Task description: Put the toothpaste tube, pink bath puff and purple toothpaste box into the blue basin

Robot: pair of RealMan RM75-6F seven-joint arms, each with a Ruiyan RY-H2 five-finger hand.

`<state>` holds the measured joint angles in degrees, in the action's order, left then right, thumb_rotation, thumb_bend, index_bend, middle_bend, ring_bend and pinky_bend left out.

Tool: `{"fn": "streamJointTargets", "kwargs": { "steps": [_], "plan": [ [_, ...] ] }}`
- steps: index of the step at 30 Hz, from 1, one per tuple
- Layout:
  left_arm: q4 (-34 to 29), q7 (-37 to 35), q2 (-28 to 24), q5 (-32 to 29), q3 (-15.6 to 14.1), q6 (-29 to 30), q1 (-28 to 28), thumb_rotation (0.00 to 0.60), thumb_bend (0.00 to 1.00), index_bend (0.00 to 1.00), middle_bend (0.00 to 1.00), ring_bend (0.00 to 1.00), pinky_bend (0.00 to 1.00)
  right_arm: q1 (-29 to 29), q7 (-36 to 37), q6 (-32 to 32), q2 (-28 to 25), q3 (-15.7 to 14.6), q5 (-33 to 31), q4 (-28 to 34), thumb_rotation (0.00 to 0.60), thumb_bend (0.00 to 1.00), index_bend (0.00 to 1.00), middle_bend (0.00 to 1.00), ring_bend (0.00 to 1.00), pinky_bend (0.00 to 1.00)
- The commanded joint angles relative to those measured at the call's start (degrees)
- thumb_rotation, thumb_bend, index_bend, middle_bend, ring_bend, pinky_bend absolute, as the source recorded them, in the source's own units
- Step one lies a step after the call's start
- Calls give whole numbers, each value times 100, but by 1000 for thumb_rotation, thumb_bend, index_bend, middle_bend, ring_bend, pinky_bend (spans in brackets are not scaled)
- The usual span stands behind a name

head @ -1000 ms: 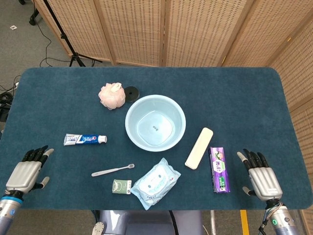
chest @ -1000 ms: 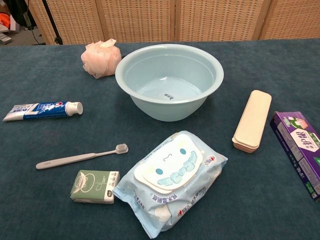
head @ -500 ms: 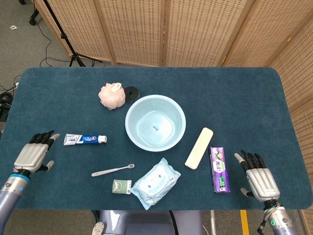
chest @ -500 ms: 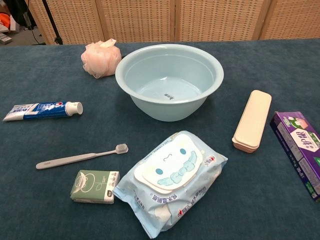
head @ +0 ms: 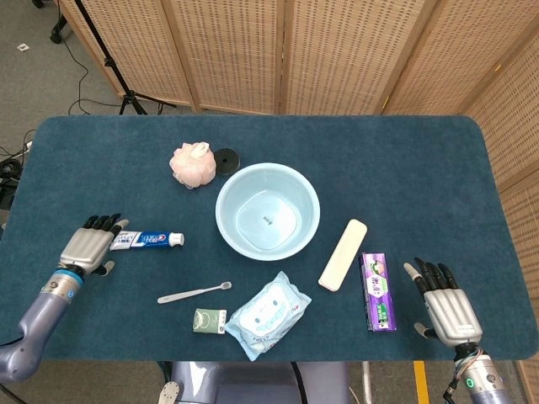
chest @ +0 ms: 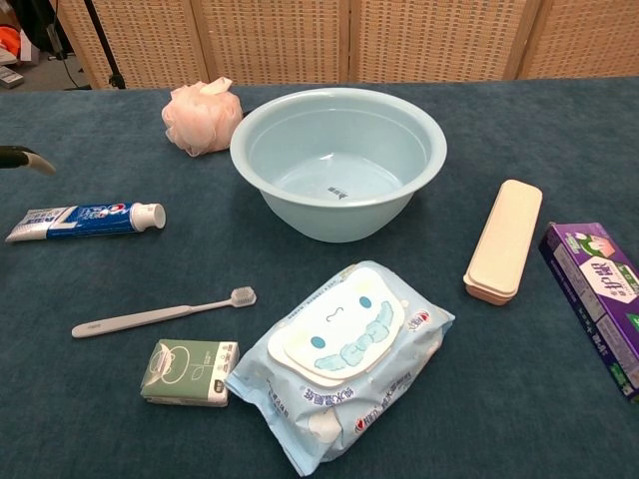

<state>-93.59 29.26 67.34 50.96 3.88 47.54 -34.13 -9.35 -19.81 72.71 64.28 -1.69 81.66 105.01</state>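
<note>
A dark blue felt-covered table (head: 404, 160) fills the scene, seen from above and from chest height.

Nearest the robot, at the right front corner, the right hand (head: 446, 305) hovers above the table with its fingers spread and nothing in it. Just left of it lies the purple toothpaste box (head: 376, 290), flat, long side running near to far, untouched.

Along the near edge sit a light blue soft pack of wet wipes with a cartoon face (chest: 339, 354) and, just left of it, a small green and white packet (chest: 190, 371). A little farther and to the left lies a white toothbrush (chest: 160, 312), bristles pointing right.

Right of centre, a cream oblong plastic case (head: 343, 254) lies between the purple box and the basin, tilted, apart from both.

On the left, the left hand (head: 87, 246) hovers at the crimped end of the white and blue toothpaste tube (head: 146, 240), fingers extended and close together above it, holding nothing; whether they touch the tube cannot be told. In the chest view only a dark fingertip shows at the left edge. The tube lies flat with its white cap pointing right, well left of the basin.

At the centre stands the round light blue plastic basin (head: 313, 204), upright, holding nothing.

Farther back and to the left, the pink mesh bath puff (head: 192, 165) sits just beyond the basin's far left rim. A small black round disc (head: 226, 158) lies just right of the puff.

Behind the table stand woven wooden folding screens (head: 337, 50).
</note>
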Motion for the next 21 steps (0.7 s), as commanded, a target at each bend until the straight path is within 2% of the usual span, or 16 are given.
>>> {"fn": "streamJointTargets", "kwargs": {
  "steps": [1,9,21],
  "plan": [
    [123,112,214,-105,-35,31,-138,600,340,105,0,0,0,-2,11,0,-2,0,3,2,600,156,21,0,0,0],
    [451,365,728,-380,-64,287,-316,600,342,138,0,0,17,-6,71,4,-13,10,5,-8,600,156,21,0,0,0],
    [885,508,1238,-594,-8,540,-490,600,351,213,0,0,72,-9,141,-2,-17,17,-10,-22,600,156,21,0,0,0]
  ]
}}
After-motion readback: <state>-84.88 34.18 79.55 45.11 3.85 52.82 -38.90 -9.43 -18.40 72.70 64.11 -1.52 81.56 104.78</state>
